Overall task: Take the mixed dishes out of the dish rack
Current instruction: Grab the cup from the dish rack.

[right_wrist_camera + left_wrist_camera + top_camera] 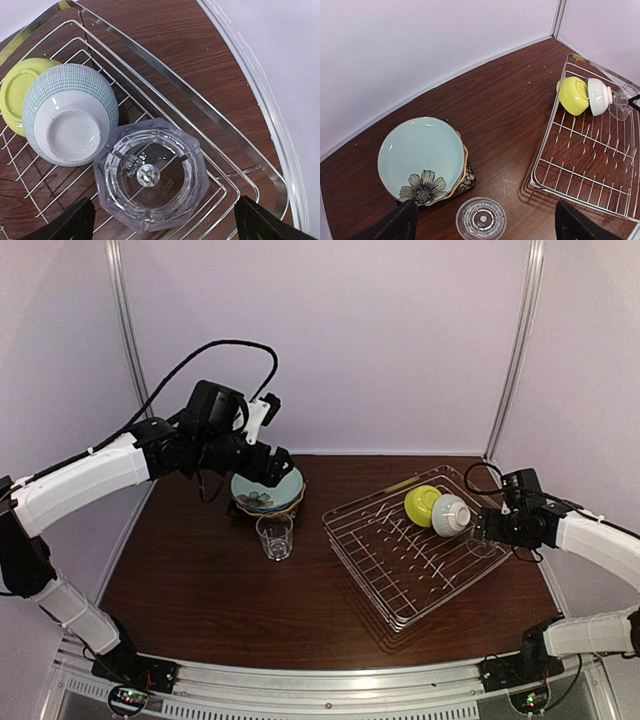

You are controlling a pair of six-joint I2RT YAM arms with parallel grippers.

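The left arm (90,475) rises from its base at the near left corner, bends at a high elbow and reaches across to the far left of the bench (200,590), its wrist tipped downward. The left jaws hang above a stack of plates (268,492), spread wide. In the left wrist view their two fingertips (395,225) sit at the bottom corners with a clear glass on the bench showing between them, but they hold and touch nothing.

The stack is topped by a pale teal plate (420,155) with a grey flower, and a black floral square plate (466,184) shows at the bottom. The clear glass (481,219) stands upright on the bench just beside the stack, on its near side.

The right arm (600,540) comes in low from the right edge, forearm nearly level, wrist aimed at the far right corner of the dish rack (400,580). The right jaws are also spread. Their fingertips (70,220) flank a second clear glass (150,175) without touching it. This glass is inside the rack, its faceted base towards the wrist camera.

Just beside it a white bowl (67,115) with a fine blue grid pattern is tipped up on its edge. It leans against a yellow-green bowl (20,90) behind it. The rack sits at an angle on the right half of the bench.
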